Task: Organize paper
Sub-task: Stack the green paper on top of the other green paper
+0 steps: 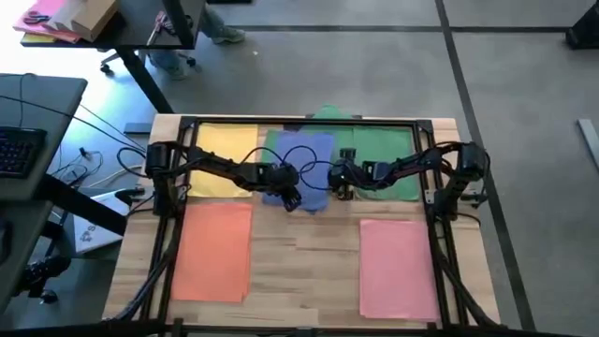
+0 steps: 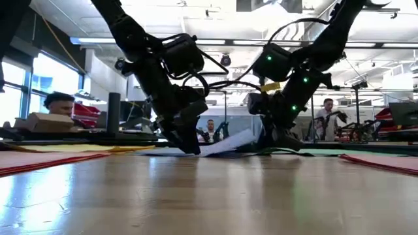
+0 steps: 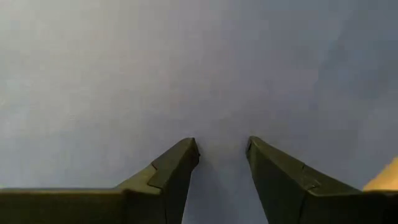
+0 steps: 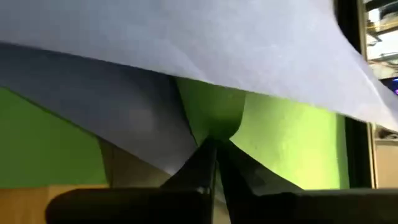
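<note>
Both tools work the blue and green sheets at the far centre of the table.

Left tool (image 3: pixel 222 152) stands parted, pressing on the blue sheet (image 1: pixel 301 159); right tool (image 4: pixel 214 155) is pinched closed on the green sheet under its lifted edge. Risk: pulling against the pinned side could crease or tear the paper.

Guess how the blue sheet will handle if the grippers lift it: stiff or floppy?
Probably floppy: in the low view the blue sheet already curls up off the table between the left gripper and right gripper. Likely light, so it may slide over the green paper beneath. Creasing looks possible where it bends.
</note>
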